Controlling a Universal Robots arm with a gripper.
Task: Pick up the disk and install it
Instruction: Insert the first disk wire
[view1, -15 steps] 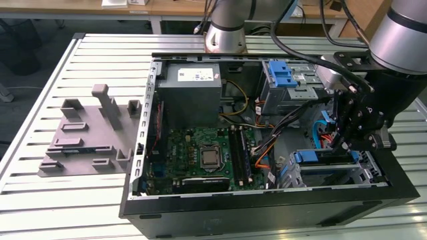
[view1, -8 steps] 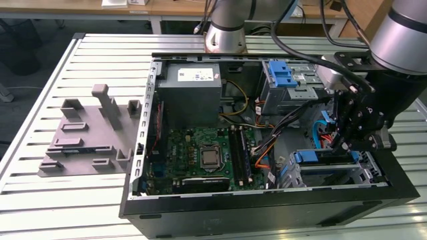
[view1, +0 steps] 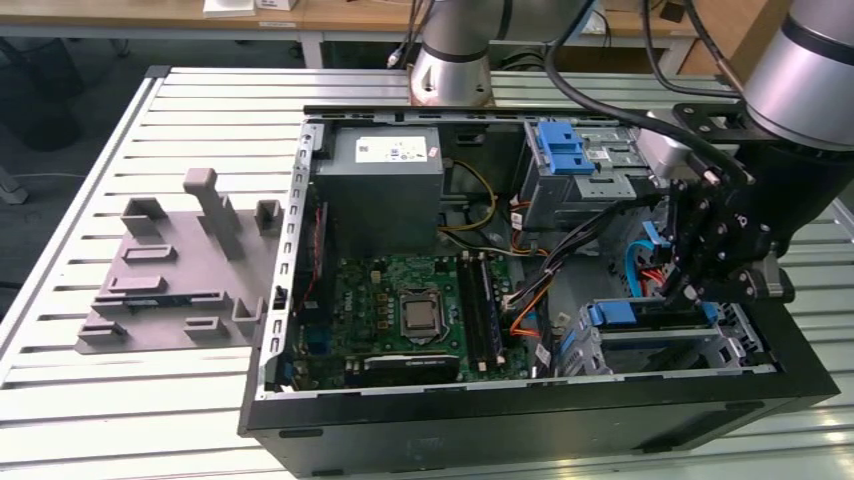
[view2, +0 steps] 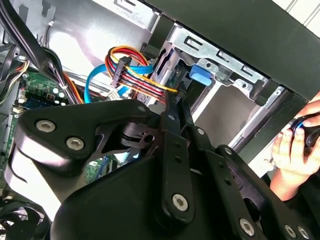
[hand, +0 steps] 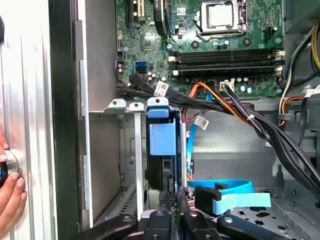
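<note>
The arm reaches in from the exterior view's right, silver forearm angled down and the black wrist tipped steeply. The pincer (view1: 683, 292) points downward, its dark linkage folded in tight, and in the second wrist view the fingers (view2: 176, 107) run together to a narrow tip, no gap showing between them.
</note>
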